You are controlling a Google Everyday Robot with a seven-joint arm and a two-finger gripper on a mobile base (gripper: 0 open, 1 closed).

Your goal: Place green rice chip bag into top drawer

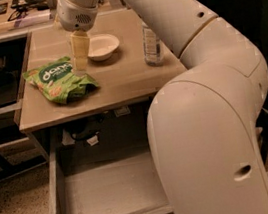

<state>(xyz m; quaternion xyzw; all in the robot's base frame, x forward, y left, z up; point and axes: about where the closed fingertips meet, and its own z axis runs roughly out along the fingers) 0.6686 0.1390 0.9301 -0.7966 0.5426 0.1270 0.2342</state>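
The green rice chip bag [59, 82] lies crinkled on the left part of the tan table top [120, 83]. My gripper [81, 69] hangs from the white arm just above the bag's right end, its yellowish fingers [79, 49] pointing down. The top drawer [107, 194] is pulled out below the table, grey wood-grain and empty inside; its right part is hidden behind my arm's large white body.
A white bowl [102, 46] sits behind the gripper and a clear water bottle [152, 45] stands at the table's right. A desk with clutter runs along the back, and dark shelving stands at the left.
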